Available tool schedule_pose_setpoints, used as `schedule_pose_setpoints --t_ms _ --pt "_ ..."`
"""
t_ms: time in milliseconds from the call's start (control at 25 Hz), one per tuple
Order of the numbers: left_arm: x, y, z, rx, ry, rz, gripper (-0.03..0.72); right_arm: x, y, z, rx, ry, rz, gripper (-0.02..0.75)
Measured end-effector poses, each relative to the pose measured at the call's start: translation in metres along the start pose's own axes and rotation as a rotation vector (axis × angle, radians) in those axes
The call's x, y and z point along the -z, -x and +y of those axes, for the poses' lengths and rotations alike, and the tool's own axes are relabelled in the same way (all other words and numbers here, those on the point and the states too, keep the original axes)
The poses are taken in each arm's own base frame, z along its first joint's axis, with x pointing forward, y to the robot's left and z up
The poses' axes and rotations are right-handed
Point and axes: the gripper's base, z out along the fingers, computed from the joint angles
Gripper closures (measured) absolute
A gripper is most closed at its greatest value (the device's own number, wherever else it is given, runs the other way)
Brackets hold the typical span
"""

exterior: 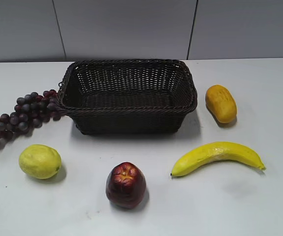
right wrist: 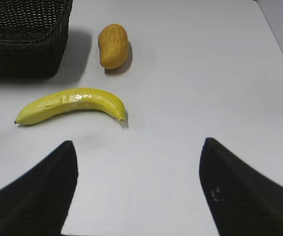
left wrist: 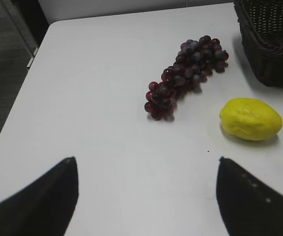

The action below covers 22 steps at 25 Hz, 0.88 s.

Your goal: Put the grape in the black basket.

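Observation:
The grape (exterior: 20,118) is a long dark purple bunch lying on the white table left of the black basket (exterior: 127,114), its upper end close to the basket's left side. It also shows in the left wrist view (left wrist: 185,73), with the basket's corner (left wrist: 271,39) at top right. The basket is empty. My left gripper (left wrist: 146,160) is open and empty, hovering above bare table short of the grape. My right gripper (right wrist: 139,142) is open and empty above bare table. Neither gripper shows in the exterior view.
A yellow lemon (exterior: 40,161) lies in front of the grape. A dark red apple (exterior: 126,185) sits at front centre. A banana (exterior: 217,156) and an orange-yellow fruit (exterior: 220,103) lie right of the basket. The table's left edge (left wrist: 13,113) is near.

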Motion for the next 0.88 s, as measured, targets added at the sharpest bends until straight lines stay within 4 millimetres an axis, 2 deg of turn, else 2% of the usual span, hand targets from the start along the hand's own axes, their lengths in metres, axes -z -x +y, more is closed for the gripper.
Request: schedule_pose_setpoints --t_ms 480,720,880 --pt "0.0 0.0 0.0 0.0 0.0 0.0 0.03 0.0 0.0 0.0 0.0 0.0 0.0 0.153" --pt "0.0 0.0003 -0.0005 0.008 -0.006 -0.004 0.057 0.0 0.0 0.0 0.0 0.0 0.0 0.153" --pt "0.0011 0.0093 -0.0001 0.025 -0.006 -0.04 0.073 0.0 0.0 0.0 0.0 0.0 0.0 0.153"
